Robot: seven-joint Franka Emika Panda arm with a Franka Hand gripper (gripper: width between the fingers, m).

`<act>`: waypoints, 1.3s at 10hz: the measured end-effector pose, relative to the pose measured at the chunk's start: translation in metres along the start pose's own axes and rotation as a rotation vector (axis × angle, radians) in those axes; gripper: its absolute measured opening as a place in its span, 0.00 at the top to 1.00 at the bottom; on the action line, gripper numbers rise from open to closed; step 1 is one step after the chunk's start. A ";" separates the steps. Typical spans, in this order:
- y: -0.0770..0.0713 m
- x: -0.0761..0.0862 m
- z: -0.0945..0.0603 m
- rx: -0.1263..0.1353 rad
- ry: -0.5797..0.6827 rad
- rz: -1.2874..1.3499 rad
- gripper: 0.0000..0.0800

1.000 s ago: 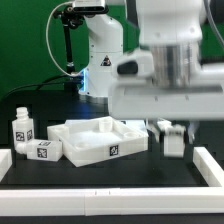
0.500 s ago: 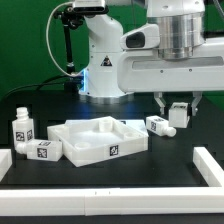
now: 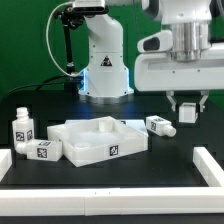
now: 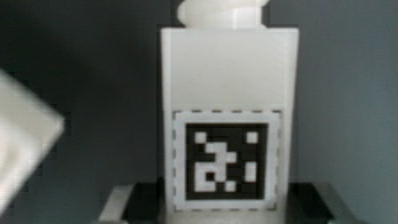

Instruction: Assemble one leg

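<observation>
So at this point the gripper [image 3: 188,107] was clamped shut on the leg [image 3: 188,114], with a dark finger on either side and the white peg pinched between them. In the exterior view it hung on the right side of the scene and looked to be off the black surface [image 3: 150,165], though I couldn't swear to how high

The wrist view was basically all leg: it filled the middle of the shot, with its black-and-white marker tag [image 4: 228,160] facing the camera and a rounded nub [image 4: 221,12] on the far end. The dark fingers [image 4: 139,203] only just showed at the near end, one at each side of the peg. There was also a blurry white shape [image 4: 25,125] at the edge, and I couldn't tell what it was

Other stuff on the surface:
- a second leg [image 3: 158,125] lay on its side just beside the held one, toward the exterior view's left, apart from the gripper
- the big white tray-like piece [image 3: 85,152] sat in the middle with a tag on its front wall
- a third leg [image 3: 22,128] stood upright at the far left of the exterior view, and a fourth leg [image 3: 41,150] lay just beside it, nearer the camera
- a low white rail [image 3: 110,190] ran along the front, with short bits at both sides

The robot's white base [image 3: 100,60] stood behind the tray-like piece
</observation>
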State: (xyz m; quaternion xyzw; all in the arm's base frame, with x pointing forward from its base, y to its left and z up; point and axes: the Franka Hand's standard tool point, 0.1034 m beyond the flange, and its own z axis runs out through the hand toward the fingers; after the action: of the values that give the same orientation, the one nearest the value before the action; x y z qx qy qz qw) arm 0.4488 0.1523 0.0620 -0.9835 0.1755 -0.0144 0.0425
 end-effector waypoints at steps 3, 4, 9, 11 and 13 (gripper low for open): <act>-0.006 -0.027 0.041 -0.023 -0.021 -0.012 0.64; -0.004 -0.027 0.045 -0.027 -0.025 -0.013 0.64; -0.008 -0.025 0.048 -0.024 -0.026 -0.009 0.64; 0.003 -0.008 0.023 -0.024 -0.052 -0.085 0.28; 0.027 0.025 -0.027 0.000 -0.049 -0.116 0.21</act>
State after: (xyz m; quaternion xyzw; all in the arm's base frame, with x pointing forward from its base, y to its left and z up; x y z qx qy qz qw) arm 0.4616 0.1160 0.0872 -0.9920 0.1171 0.0073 0.0459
